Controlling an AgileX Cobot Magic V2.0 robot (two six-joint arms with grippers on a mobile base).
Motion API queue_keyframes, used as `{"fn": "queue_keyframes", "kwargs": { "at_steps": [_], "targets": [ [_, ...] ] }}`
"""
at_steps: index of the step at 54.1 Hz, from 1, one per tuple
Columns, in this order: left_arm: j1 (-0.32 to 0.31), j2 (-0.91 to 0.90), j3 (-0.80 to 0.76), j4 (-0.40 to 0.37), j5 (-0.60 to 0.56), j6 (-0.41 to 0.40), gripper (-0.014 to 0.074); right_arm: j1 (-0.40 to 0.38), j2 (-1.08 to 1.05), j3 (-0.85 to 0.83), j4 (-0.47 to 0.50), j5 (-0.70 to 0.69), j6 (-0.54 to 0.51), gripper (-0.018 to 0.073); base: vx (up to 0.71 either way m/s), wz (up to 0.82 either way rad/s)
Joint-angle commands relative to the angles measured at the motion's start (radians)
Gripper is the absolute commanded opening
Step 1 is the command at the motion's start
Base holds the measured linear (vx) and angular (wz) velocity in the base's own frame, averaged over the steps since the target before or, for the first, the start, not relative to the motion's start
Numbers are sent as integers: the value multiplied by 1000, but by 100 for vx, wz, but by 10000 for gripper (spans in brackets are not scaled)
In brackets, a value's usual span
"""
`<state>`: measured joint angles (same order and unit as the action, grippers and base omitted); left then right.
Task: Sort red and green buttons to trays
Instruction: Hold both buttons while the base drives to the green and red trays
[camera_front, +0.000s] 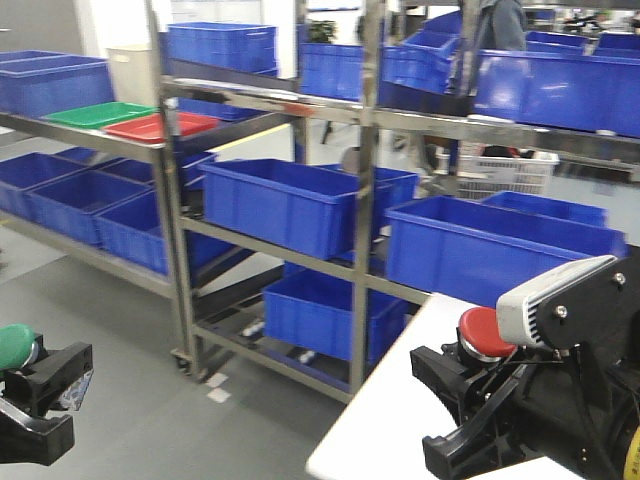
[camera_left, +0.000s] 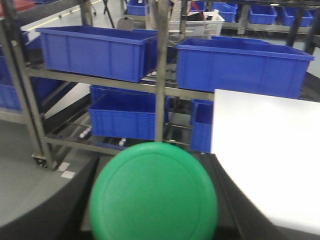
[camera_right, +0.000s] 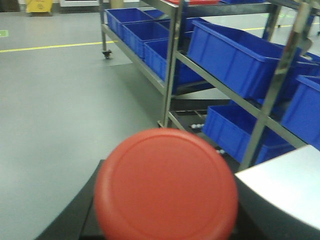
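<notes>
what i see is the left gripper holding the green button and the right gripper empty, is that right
Not quite. The right gripper is not empty: it is shut on the red button, whose cap fills the right wrist view. The rest stands: the left gripper holds the green button.

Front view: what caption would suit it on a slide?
Left gripper holds green button, right gripper holds red button, facing shelves with blue crates, a green tray and a red tray.
</notes>
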<state>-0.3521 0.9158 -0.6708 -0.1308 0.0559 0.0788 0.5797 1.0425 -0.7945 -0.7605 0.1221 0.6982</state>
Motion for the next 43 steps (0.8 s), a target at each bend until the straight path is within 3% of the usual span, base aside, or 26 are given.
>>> {"fn": "queue_keyframes", "kwargs": {
  "at_steps": [1, 43],
  "targets": [
    [-1, -15, -27, -7, -87, -10, -6, 1, -18, -34, -9, -61, 1, -9, -4, 34],
    [-1, -15, -27, -7, -87, -10, -6, 1, -18, -34, -9, -61, 1, -9, 2, 40]
  ]
}}
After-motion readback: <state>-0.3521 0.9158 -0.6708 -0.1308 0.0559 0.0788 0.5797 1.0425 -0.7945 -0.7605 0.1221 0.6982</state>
